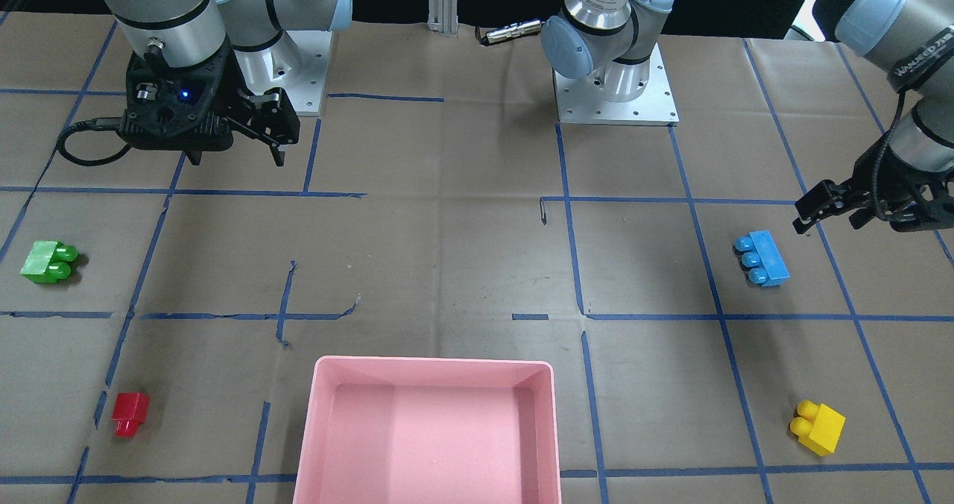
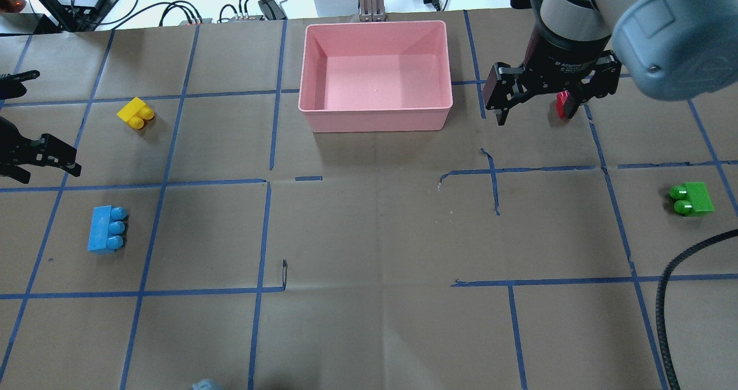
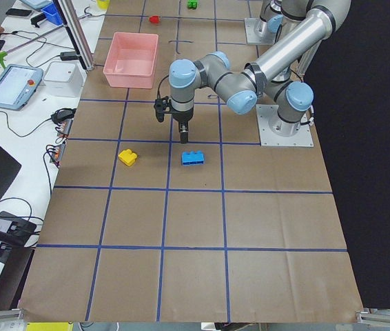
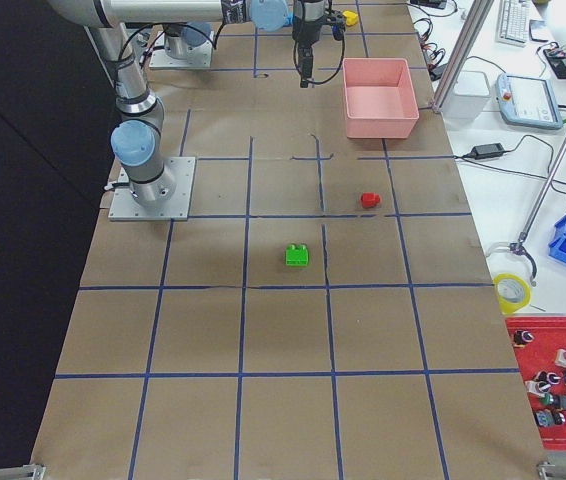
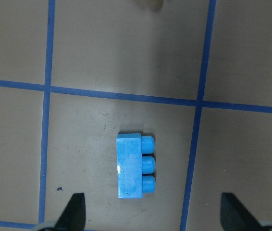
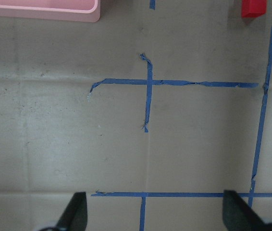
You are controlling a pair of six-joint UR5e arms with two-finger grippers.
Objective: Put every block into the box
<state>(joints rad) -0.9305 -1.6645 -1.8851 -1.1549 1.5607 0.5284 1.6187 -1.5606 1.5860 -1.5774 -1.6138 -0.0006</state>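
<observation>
Left hand [image 5: 153, 214], open, hangs above the blue brick [image 5: 133, 166]: light, rigid, probably slippery; best pinched across its flat ends.

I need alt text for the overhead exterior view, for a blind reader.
An empty shallow pink plastic box sits at the far middle of the table, with four small plastic studded bricks lying apart: yellow brick and light blue brick at left, green brick and red brick at right. The open right gripper partly hides the red brick.
</observation>
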